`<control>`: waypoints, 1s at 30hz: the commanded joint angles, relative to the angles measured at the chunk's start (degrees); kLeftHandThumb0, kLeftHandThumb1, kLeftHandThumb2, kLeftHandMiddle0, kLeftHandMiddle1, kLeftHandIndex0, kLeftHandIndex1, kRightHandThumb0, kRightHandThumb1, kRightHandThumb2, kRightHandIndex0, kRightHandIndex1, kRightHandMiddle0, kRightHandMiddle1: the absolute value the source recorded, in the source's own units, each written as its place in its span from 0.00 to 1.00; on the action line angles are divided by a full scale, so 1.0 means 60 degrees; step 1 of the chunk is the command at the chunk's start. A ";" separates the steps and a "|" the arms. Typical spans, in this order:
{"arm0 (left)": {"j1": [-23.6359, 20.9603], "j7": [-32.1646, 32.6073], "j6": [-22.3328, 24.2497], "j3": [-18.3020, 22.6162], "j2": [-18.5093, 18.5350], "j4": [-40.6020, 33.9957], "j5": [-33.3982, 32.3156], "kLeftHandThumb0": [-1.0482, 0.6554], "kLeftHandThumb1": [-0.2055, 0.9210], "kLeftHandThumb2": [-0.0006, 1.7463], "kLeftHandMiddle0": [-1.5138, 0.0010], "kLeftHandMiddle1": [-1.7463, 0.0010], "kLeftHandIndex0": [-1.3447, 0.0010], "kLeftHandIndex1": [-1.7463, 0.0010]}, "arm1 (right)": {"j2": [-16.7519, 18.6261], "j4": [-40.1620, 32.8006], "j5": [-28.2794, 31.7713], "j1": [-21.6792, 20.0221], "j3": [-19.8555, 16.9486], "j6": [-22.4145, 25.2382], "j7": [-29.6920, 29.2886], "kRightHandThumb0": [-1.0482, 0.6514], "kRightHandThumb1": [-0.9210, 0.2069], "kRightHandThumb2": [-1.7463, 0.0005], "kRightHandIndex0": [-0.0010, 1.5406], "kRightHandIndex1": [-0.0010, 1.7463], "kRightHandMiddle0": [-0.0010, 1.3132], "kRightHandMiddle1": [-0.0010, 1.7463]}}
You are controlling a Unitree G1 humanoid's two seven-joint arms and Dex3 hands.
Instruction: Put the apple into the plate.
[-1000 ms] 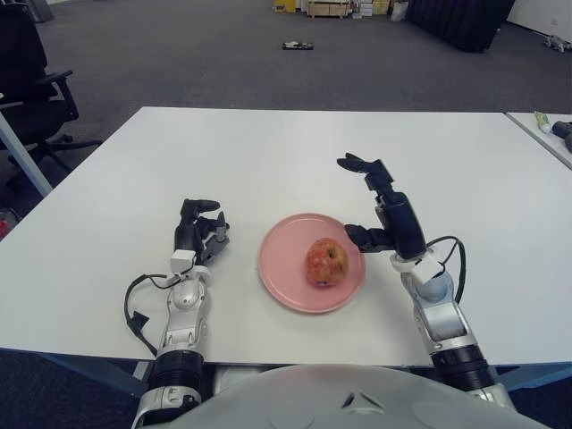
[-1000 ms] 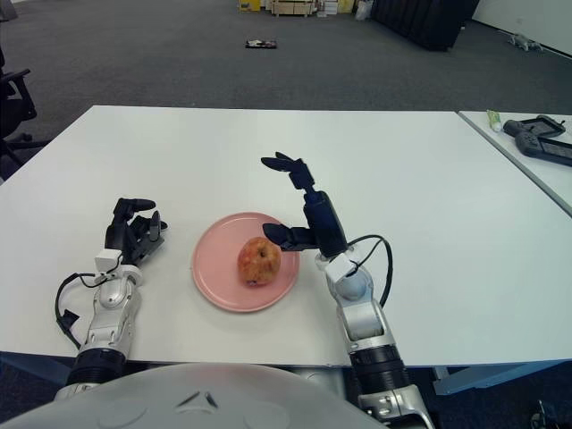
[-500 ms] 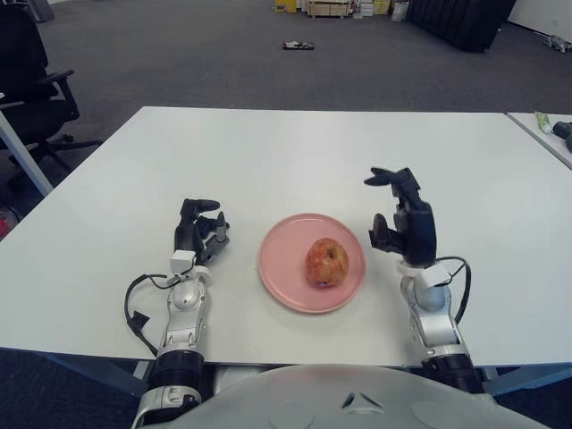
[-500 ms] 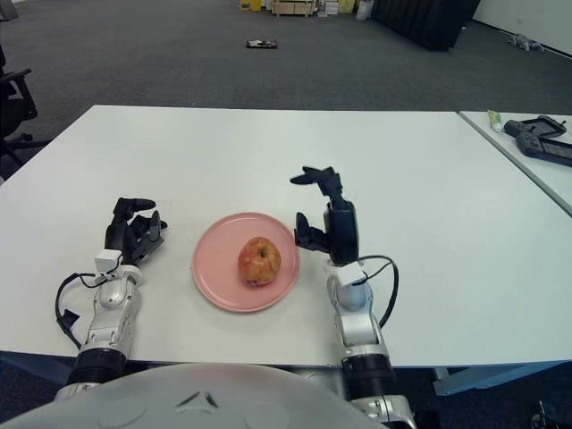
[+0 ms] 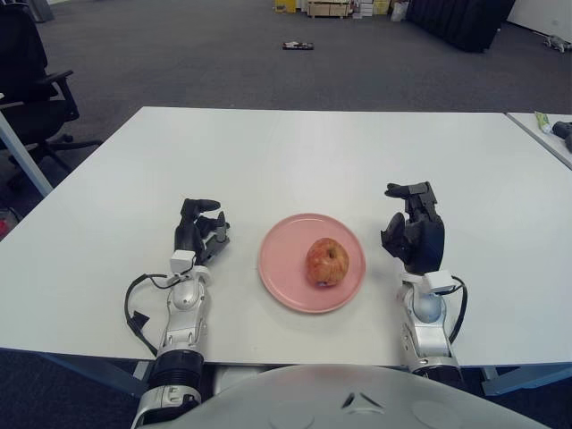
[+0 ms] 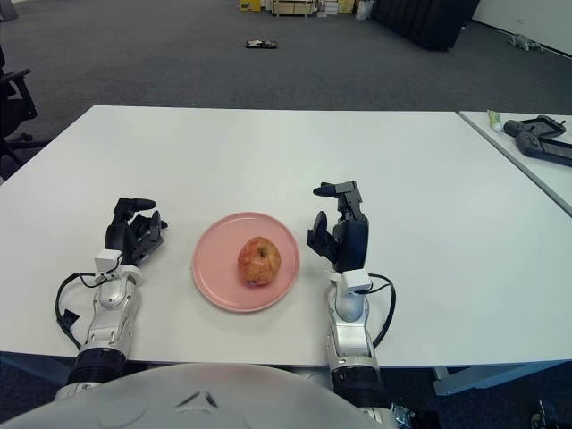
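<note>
The apple (image 5: 327,261) sits in the plate (image 5: 288,282) at frame centre. My right robot hand (image 5: 414,231), fingers relaxed and empty, should retreat rightward without clipping the rim.

Table (image 5: 295,152) is showing a smooth white matt top, laminate by the look of it, barely reflecting. Plate (image 5: 286,277) is looking like smooth pink plastic or glazed ceramic, cannot tell which, with a low sheen. Apple (image 5: 327,262) is wearing a mottled red-yellow skin, dull, slightly blotchy. Left hand (image 5: 198,234) and right hand (image 5: 414,231) are showing black matt plastic fingers on silver-grey satin forearm shells, metal or painted plastic. Black rubbery cable (image 5: 136,308) is looping off the left wrist. Floor (image 5: 179,54) is looking like dark grey short-pile carpet, rough.
</note>
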 commanded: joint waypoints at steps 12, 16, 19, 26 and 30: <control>-0.0003 -0.0138 0.0086 -0.0035 -0.0053 0.0346 -0.0147 0.40 0.83 0.45 0.65 0.09 0.77 0.00 | -0.0672 0.0590 0.0295 -0.0159 -0.0203 0.2235 0.0768 0.40 0.14 0.57 0.34 0.69 0.22 1.00; 0.0006 -0.0111 0.0109 -0.0046 -0.0058 0.0320 -0.0124 0.40 0.84 0.45 0.65 0.10 0.77 0.00 | -0.0711 0.0542 0.0541 -0.0143 -0.0202 0.2577 0.1069 0.40 0.15 0.56 0.34 0.69 0.22 1.00; 0.0016 -0.0100 0.0117 -0.0064 -0.0063 0.0291 -0.0099 0.40 0.84 0.45 0.64 0.10 0.77 0.00 | -0.0789 0.0845 0.0593 -0.0209 -0.0205 0.2842 0.1240 0.40 0.18 0.54 0.34 0.69 0.24 1.00; 0.0039 -0.0111 0.0128 -0.0097 -0.0065 0.0261 -0.0072 0.40 0.84 0.45 0.64 0.10 0.78 0.00 | -0.0744 0.0899 0.0718 -0.0184 -0.0224 0.3267 0.1424 0.39 0.22 0.50 0.35 0.69 0.26 1.00; 0.0056 -0.0154 0.0144 -0.0120 -0.0069 0.0243 -0.0093 0.40 0.84 0.44 0.64 0.10 0.78 0.00 | -0.0698 0.0889 0.0796 -0.0190 -0.0235 0.3499 0.1441 0.39 0.24 0.48 0.36 0.69 0.27 1.00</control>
